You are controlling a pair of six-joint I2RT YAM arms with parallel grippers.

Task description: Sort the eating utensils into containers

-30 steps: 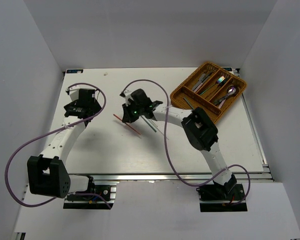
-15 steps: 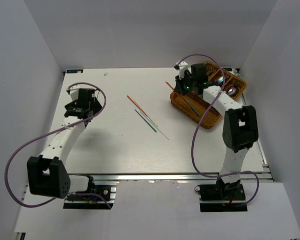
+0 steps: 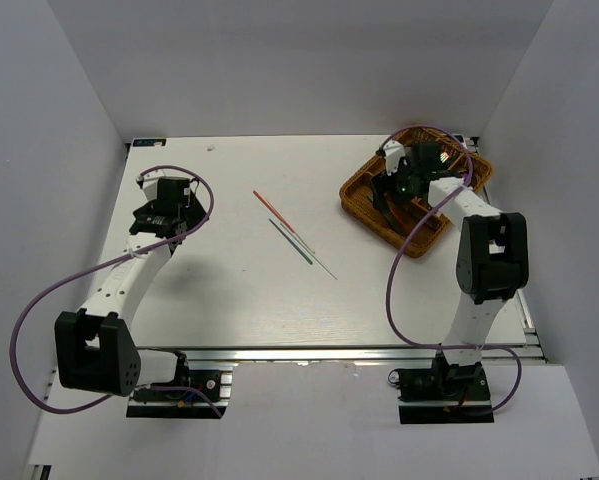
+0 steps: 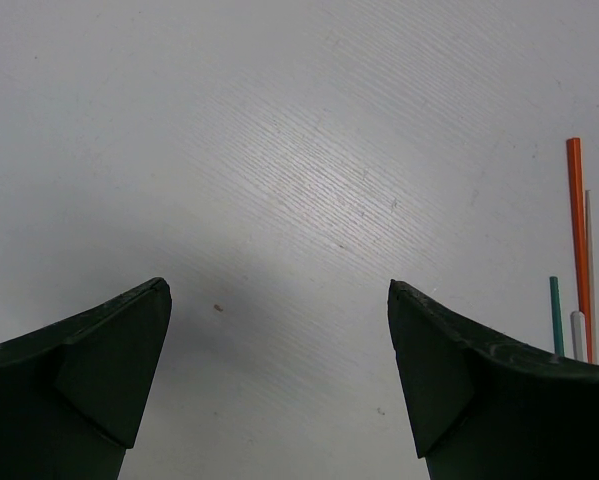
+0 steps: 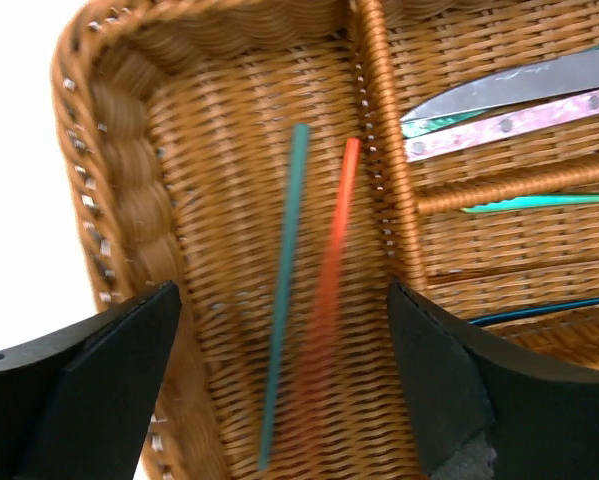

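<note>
My right gripper [image 3: 397, 188] hangs open over the near-left compartment of the brown wicker tray [image 3: 364, 205]. In the right wrist view its jaws [image 5: 284, 288] stand wide with nothing between them. Below, a green chopstick [image 5: 287, 270] and a motion-blurred red chopstick [image 5: 334, 260] lie on the compartment floor. Neighbouring compartments hold knives [image 5: 509, 90] and the handles of forks. A red chopstick [image 3: 272, 207], a green one [image 3: 291, 241] and a pale one [image 3: 321, 264] lie on the table's middle. My left gripper [image 3: 171, 208] is open above bare table [image 4: 277, 286].
The tray's woven rim [image 5: 109, 130] and a divider [image 5: 384, 150] bound the chopstick compartment. Purple cables loop off both arms. White walls enclose the table on three sides. In the left wrist view the loose red chopstick [image 4: 579, 240] lies to the right.
My right arm swung from the table's middle to the tray with a red chopstick, then opened; the chopstick now lies in the compartment. The left arm stayed still.
</note>
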